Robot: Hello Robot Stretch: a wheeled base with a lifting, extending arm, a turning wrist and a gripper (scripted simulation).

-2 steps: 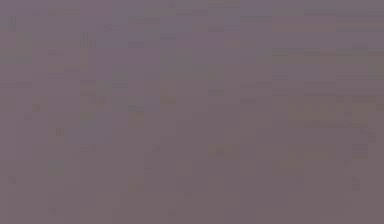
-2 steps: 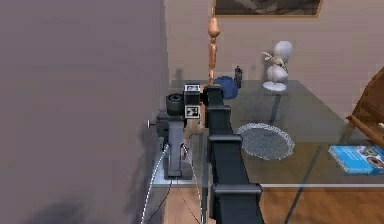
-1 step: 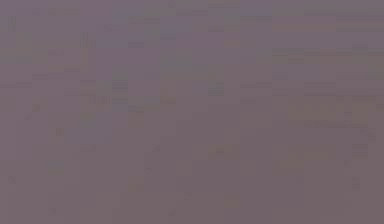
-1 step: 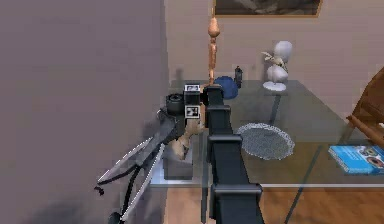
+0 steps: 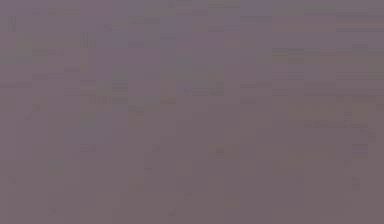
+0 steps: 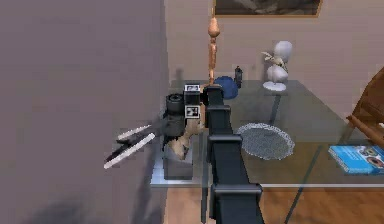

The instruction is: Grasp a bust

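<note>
A white bust-like figure (image 6: pixel 277 65) stands on a round base at the far side of the glass table (image 6: pixel 310 120). My arm rises over the table's left end, and the gripper (image 6: pixel 114 150) sticks out past the table edge toward the arm side view's left. Its thin fingers (image 6: pixel 135 148) have only the bare grey-purple wall behind them, so it holds nothing. A small beige thing on a grey block (image 6: pixel 180 155) sits on the table just below the gripper's dark body.
On the table stand a tall wooden turned post (image 6: pixel 213 45), a blue round thing (image 6: pixel 230 87), a silver plate (image 6: pixel 265 140) and a blue book (image 6: pixel 357 158). A wooden chair (image 6: pixel 372 100) is at the right. A flat grey-purple wall (image 5: pixel 190 110) lies straight ahead.
</note>
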